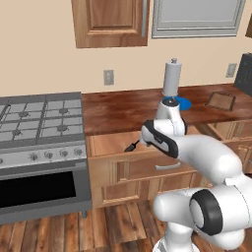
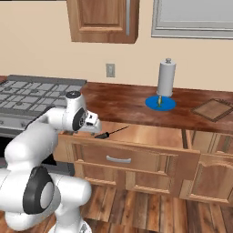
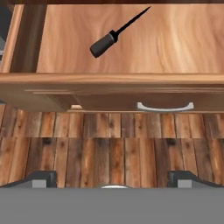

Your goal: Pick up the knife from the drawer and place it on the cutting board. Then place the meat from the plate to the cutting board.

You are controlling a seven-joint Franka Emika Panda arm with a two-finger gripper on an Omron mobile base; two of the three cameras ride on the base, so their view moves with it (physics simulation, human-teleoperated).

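- Wood counter (image 2: 123,102) runs right of the stove (image 1: 39,123); the drawer (image 3: 131,43) below it stands pulled out.
- Knife (image 3: 114,34) lies on the drawer floor, handle nearest.
- Gripper (image 3: 112,177), jaws wide and empty, hangs over the floorboards, short of the knife.

A beige wall (image 1: 44,64) backs a dark reddish wood counter (image 1: 123,110). Wooden upper cabinets (image 1: 110,22) hang beside a pale framed window (image 1: 197,17). A grey gas stove (image 1: 39,123) with a black oven door stands at the left, above a plank floor (image 3: 109,144). Two wall outlets (image 1: 108,77) sit above the counter.
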